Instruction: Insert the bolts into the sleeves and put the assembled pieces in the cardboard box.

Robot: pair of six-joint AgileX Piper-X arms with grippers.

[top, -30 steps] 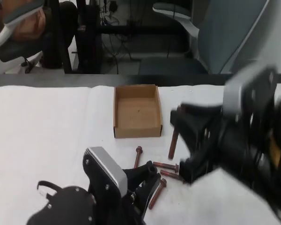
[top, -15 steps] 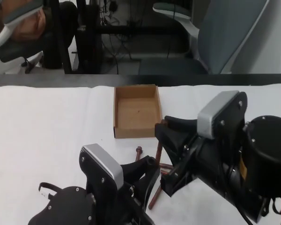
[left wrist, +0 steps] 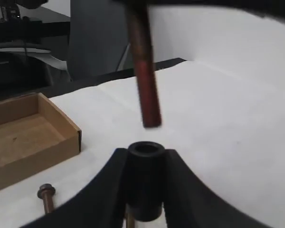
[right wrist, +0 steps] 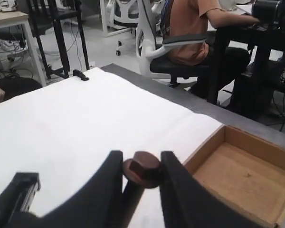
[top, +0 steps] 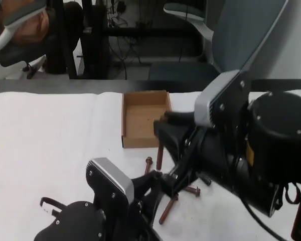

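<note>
My left gripper [left wrist: 145, 164] is shut on an upright black sleeve [left wrist: 145, 183] with its bore facing up. My right gripper [right wrist: 142, 166] is shut on the head of a copper bolt [right wrist: 142, 170], which hangs vertically. The bolt [left wrist: 143, 76] has its tip just above and slightly behind the sleeve's mouth, not inside it. In the high view the bolt [top: 159, 154] hangs in front of the cardboard box [top: 145, 118], over the left gripper [top: 158, 182]. The box [left wrist: 19, 137] holds nothing.
Loose bolts lie on the white cloth: one [top: 148, 165] in front of the box, one [top: 167, 209] by the left gripper, one [top: 192, 191] under the right arm. The right arm's bulk [top: 251, 150] covers the right of the bench.
The right arm has swung left with its bolt, from right of the box to above the left gripper's sleeve. The left arm has hardly moved.
</note>
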